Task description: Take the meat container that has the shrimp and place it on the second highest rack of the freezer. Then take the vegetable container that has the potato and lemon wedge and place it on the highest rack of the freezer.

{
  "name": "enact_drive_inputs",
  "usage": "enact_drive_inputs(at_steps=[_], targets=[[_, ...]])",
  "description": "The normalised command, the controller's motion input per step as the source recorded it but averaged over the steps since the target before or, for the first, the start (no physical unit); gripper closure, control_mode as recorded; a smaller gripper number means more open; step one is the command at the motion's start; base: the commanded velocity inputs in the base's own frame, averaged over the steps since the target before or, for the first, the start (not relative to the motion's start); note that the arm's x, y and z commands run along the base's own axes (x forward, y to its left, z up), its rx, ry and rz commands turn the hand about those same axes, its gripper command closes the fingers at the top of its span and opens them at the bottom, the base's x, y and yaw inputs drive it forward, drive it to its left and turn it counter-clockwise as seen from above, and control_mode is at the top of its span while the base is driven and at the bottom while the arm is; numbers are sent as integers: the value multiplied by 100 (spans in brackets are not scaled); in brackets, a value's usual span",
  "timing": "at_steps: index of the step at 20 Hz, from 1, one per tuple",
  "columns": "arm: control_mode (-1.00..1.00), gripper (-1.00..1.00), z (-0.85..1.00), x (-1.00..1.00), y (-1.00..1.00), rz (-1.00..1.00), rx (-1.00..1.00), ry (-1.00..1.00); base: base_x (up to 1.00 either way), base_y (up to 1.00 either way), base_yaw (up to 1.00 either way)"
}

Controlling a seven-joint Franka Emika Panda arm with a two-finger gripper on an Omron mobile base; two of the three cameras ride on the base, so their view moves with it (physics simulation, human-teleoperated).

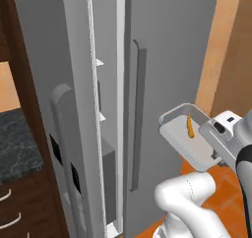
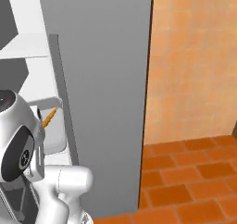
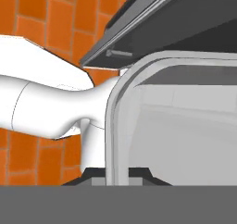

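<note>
1. The pincer [image 1: 215,139] is pinching the rim of the meat container [image 1: 183,138], a shallow grey tray held up in the air in front of the closed right-hand fridge door.
2. The shrimp [image 1: 189,126] lies loose on the tray floor, away from the pincer's tips, near the tray's middle.
3. The tray looks stiff and light, I'd judge; its smooth walls may be slippery, and a hold on one edge lets the far end sag or twist.
4. The shrimp is unsecured, so tilting the tray risks sliding it out over the low wall.
5. The freezer [image 1: 106,109] stands well off to the pincer's left, its door [image 1: 69,133] ajar, with white shelf edges showing in the gap.
6. The best hold seems to be the mid-rim, tray kept level.
</note>
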Motion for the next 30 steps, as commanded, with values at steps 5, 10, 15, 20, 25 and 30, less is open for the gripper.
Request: enact_drive_inputs(at_steps=[5,10,15,20,25,30], targets=[[100,100,0,0,0,0,0,0,46,-12,52],[100,100,0,0,0,0,0,0,42,-13,41],[100,100,0,0,0,0,0,0,39,-19,26],[100,100,0,0,0,0,0,0,46,-13,16],[100,100,0,0,0,0,0,0,30,-6,13],[100,100,0,0,0,0,0,0,38,0,10]])
